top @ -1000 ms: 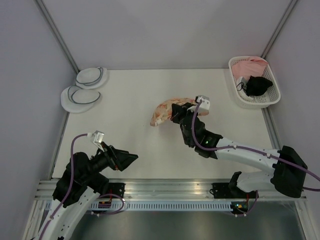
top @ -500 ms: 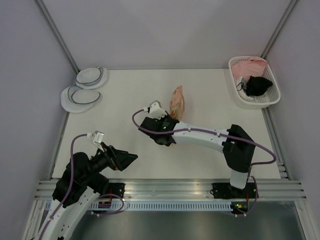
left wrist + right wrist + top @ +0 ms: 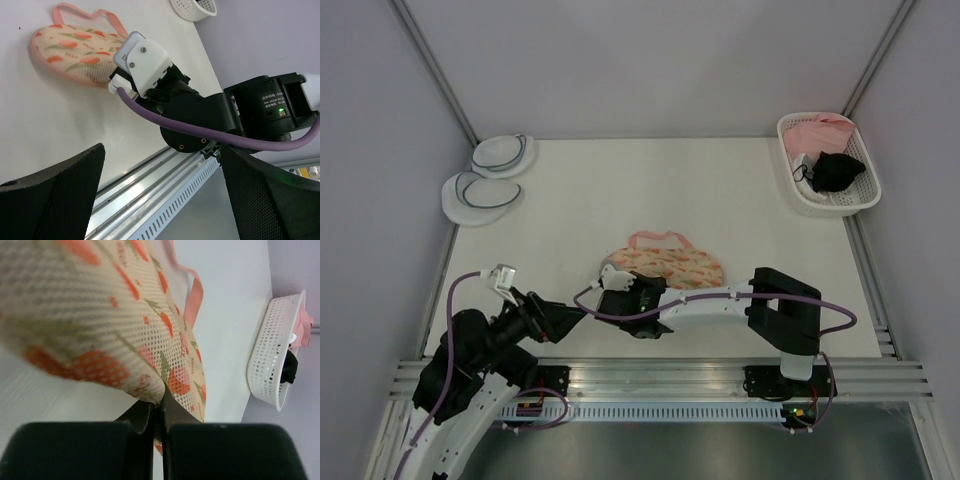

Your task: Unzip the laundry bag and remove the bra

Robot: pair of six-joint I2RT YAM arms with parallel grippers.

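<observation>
Table (image 3: 620, 190) — basket (image 3: 845, 203) holds pink garment (image 3: 818, 131), black garment (image 3: 836, 170); laundry bag (image 3: 670, 265) lies apart

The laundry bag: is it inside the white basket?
No, the laundry bag lies on the table, well apart from the basket in the far corner.

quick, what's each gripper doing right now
left gripper: open, holding nothing
right gripper: shut on the edge of the bag
</observation>
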